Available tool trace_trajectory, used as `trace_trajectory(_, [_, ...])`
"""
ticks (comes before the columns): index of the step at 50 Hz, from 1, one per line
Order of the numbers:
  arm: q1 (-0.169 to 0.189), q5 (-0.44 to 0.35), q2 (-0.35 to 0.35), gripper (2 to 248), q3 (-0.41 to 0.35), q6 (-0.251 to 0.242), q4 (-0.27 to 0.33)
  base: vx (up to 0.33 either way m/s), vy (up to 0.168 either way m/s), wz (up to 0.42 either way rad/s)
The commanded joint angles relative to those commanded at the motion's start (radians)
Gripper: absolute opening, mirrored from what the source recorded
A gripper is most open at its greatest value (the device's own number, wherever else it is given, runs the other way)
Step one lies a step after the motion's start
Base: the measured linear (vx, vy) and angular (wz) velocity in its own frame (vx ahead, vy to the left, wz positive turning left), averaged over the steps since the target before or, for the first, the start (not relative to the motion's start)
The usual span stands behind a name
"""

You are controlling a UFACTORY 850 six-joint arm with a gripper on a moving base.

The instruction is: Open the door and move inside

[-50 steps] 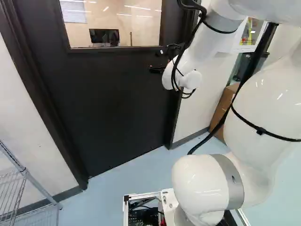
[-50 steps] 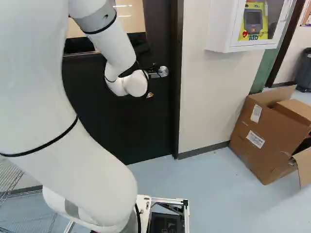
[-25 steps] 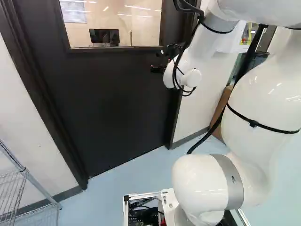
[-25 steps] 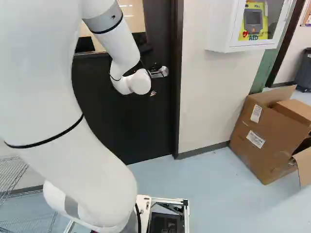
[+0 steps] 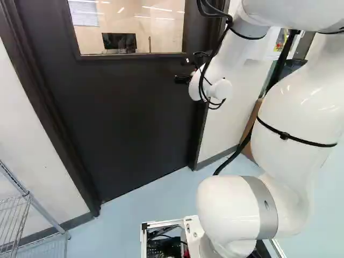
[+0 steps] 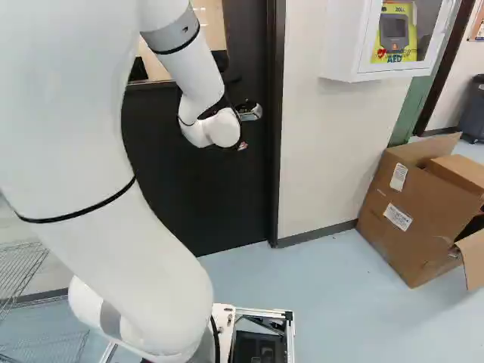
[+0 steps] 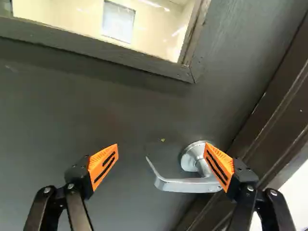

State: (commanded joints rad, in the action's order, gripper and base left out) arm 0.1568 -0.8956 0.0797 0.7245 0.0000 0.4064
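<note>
Door (image 5: 134, 118) stands shut in its dark frame (image 5: 43, 102) ahead of me, a flat, nearly black surface with a window (image 5: 161, 37) in its upper part; a dark monitor (image 5: 119, 41) shows through the glass. My gripper (image 5: 181, 79) is in front of the door, near its silver lever handle (image 7: 187, 185). In the wrist view my two fingers stand wide apart, orange pads (image 7: 104, 164) facing each other, and one pad overlaps the handle near its pivot; I can't tell whether they touch. Right of the door, the pale wall (image 6: 310, 151) carries a white cabinet (image 6: 340, 38), and an open cardboard box (image 6: 393, 227) sits on the light blue floor (image 6: 325, 302). Left of the door, a wire shelf (image 5: 47, 215) stands near the wall. Grey baseboard (image 6: 318, 234) runs along the wall on both sides of the door.
</note>
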Motion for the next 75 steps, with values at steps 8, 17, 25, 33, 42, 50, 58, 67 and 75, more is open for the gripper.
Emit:
trace_trajectory(8, [0.004, 0.000, 0.018, 247, 0.001, 0.000, 0.000, 0.000, 0.000, 0.000])
trace_trajectory(17, [0.007, 0.000, 0.040, 247, 0.004, 0.000, 0.000, 0.000, 0.000, 0.000])
trace_trajectory(25, [0.006, 0.000, 0.060, 247, 0.006, 0.000, 0.000, 0.000, 0.000, 0.000])
trace_trajectory(33, [0.006, 0.000, 0.075, 247, 0.004, 0.000, 0.000, 0.000, 0.000, 0.000])
trace_trajectory(42, [0.006, 0.000, 0.092, 247, 0.001, 0.000, 0.000, 0.000, 0.000, 0.000])
trace_trajectory(50, [0.007, 0.000, 0.108, 247, -0.002, 0.000, 0.000, -0.001, 0.001, 0.004])
trace_trajectory(58, [0.007, 0.000, 0.123, 247, -0.004, 0.000, 0.000, 0.000, 0.000, 0.000])
trace_trajectory(67, [0.007, 0.000, 0.142, 247, -0.005, 0.000, 0.000, 0.000, 0.000, 0.000])
trace_trajectory(75, [0.007, 0.000, 0.159, 247, -0.006, 0.000, 0.000, 0.000, 0.000, 0.000])
